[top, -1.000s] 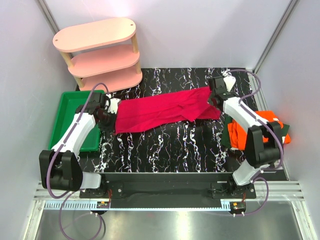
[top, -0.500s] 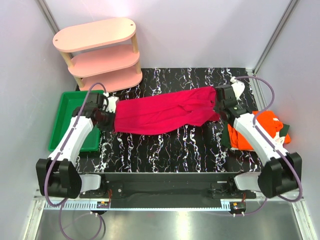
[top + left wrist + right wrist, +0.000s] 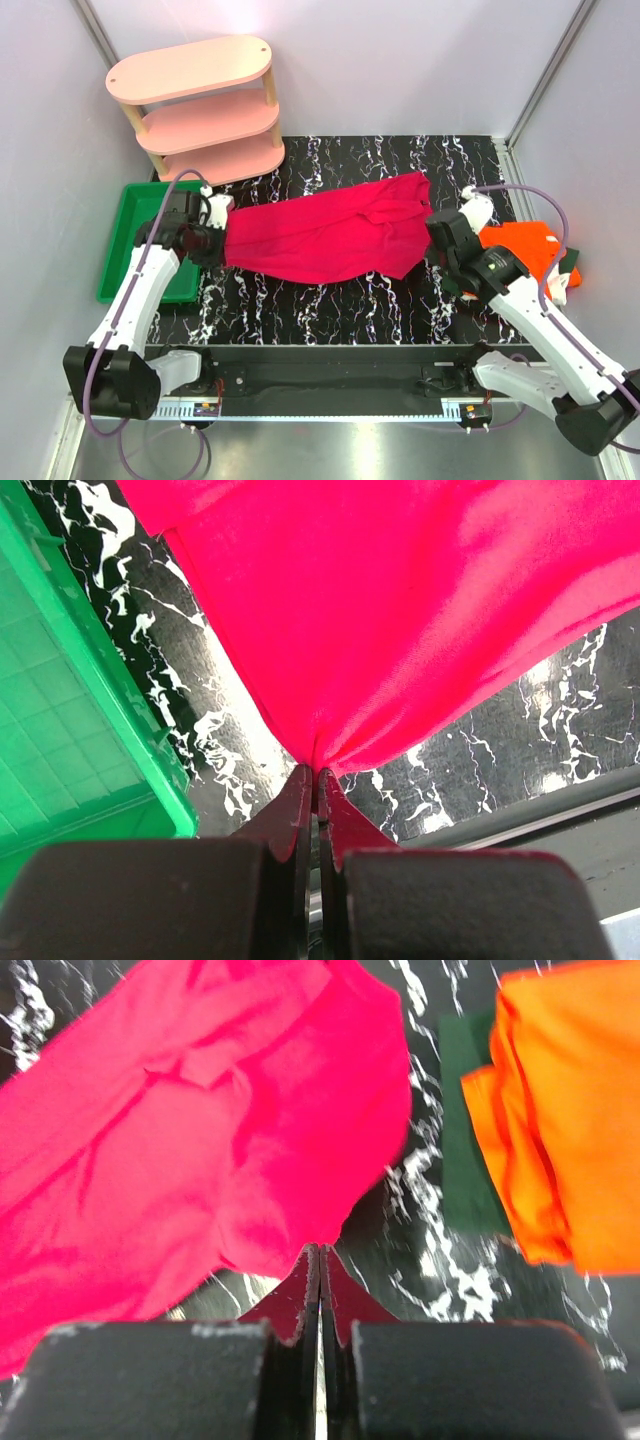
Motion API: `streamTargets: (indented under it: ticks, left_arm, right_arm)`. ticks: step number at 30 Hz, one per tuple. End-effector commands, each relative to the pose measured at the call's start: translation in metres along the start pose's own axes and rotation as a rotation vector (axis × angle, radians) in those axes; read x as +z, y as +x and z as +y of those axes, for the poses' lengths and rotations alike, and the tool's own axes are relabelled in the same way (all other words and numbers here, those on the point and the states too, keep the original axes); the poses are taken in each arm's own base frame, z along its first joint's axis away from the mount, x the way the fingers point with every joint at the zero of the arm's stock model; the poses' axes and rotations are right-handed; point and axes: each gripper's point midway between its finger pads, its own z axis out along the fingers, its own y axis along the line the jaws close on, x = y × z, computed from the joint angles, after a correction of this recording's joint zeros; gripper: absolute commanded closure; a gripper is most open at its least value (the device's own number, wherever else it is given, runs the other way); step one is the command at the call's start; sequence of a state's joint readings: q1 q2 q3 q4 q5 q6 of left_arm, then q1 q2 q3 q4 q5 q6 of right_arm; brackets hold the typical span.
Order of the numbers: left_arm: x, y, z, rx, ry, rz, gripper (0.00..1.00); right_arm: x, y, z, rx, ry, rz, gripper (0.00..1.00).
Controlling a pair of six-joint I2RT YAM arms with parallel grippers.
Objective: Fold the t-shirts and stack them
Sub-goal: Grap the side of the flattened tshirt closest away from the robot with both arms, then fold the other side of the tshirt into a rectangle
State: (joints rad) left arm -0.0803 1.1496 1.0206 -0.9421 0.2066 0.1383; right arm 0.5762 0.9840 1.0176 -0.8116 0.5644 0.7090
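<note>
The crimson t-shirt point(image 3: 330, 232) hangs stretched between both grippers above the black marbled table. My left gripper point(image 3: 215, 243) is shut on its left edge; in the left wrist view the cloth point(image 3: 400, 610) gathers into the closed tips point(image 3: 317, 773). My right gripper point(image 3: 432, 238) is shut on its right edge; the right wrist view shows the shirt point(image 3: 200, 1140) pinched at the tips point(image 3: 319, 1251). The orange t-shirt point(image 3: 520, 252) lies folded on the dark green one point(image 3: 570, 262) at the table's right edge, also in the right wrist view point(image 3: 570, 1110), with the green one point(image 3: 475, 1120) under it.
A green plastic tray point(image 3: 140, 235) sits at the left edge, beside my left gripper, and shows in the left wrist view point(image 3: 70, 730). A pink three-tier shelf point(image 3: 200, 105) stands at the back left. White walls enclose the table.
My right gripper has pulled toward the near edge with the crimson shirt. Its lower edge now hangs nearer the front, and the right arm has swung out to the right.
</note>
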Motion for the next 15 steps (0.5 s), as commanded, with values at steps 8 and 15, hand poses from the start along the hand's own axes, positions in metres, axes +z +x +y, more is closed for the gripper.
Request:
streamTargets:
  ticks: [8,15]
  left_arm:
    - [0.010,-0.001,-0.004,-0.012,0.047,0.036,1.00]
    - [0.007,-0.001,-0.007,0.011,0.066,0.047,1.00]
  right_arm:
    - [-0.032,0.016,-0.044,0.051,0.098,0.003,1.00]
    - [-0.047,-0.010,-0.042,0.049,0.082,-0.055,1.00]
